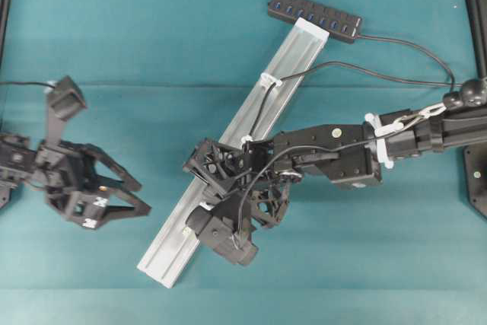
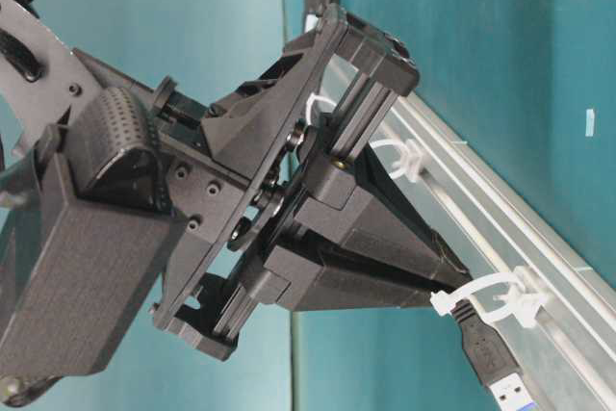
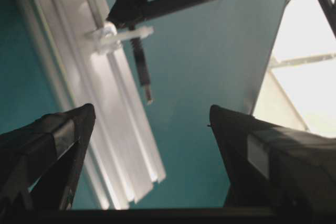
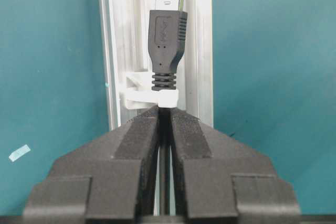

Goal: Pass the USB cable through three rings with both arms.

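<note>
Gripper [image 4: 164, 116] – cable [image 4: 167, 35] – ring [image 4: 167, 98] ahead

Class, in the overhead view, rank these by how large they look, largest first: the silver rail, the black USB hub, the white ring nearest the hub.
1. Silver rail
2. Black USB hub
3. White ring

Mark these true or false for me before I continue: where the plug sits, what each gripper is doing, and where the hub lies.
1. The right gripper is shut on the USB cable. True.
2. The plug has already poked through a ring. True.
3. The left gripper is pinching the cable. False: it is open, empty, apart from the rail.
4. The hub lies at the rail's near end. False: it lies at the far end.
</note>
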Controlling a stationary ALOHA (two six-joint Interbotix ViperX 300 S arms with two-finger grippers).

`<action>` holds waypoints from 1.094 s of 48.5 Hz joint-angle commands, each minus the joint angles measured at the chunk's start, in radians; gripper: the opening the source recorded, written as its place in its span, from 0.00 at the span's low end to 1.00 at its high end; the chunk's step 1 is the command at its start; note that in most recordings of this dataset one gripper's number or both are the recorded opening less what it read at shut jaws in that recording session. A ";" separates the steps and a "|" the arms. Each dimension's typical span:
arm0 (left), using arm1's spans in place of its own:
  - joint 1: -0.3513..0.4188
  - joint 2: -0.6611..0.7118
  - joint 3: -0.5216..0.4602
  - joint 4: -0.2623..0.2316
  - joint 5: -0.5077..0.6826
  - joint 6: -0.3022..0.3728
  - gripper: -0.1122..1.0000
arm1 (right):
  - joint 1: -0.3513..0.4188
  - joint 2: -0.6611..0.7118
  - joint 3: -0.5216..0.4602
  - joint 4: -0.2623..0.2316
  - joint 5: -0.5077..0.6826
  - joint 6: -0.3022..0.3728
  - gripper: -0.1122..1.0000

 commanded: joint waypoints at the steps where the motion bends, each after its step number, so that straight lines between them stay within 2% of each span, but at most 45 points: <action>1: -0.009 0.069 -0.041 0.002 -0.048 0.000 0.96 | 0.005 -0.002 -0.003 0.005 -0.002 -0.002 0.19; 14: -0.069 0.250 -0.112 0.002 -0.117 0.002 0.96 | 0.003 -0.008 0.005 0.005 0.000 -0.003 0.19; 23: -0.069 0.325 -0.155 0.002 -0.140 0.005 0.96 | 0.003 -0.008 0.005 0.005 0.002 -0.003 0.19; 43: -0.063 0.373 -0.167 0.002 -0.143 0.038 0.95 | 0.003 -0.008 0.005 0.006 0.002 -0.003 0.19; 53: -0.041 0.383 -0.176 0.002 -0.170 0.100 0.93 | 0.003 -0.008 0.005 0.005 0.002 -0.003 0.19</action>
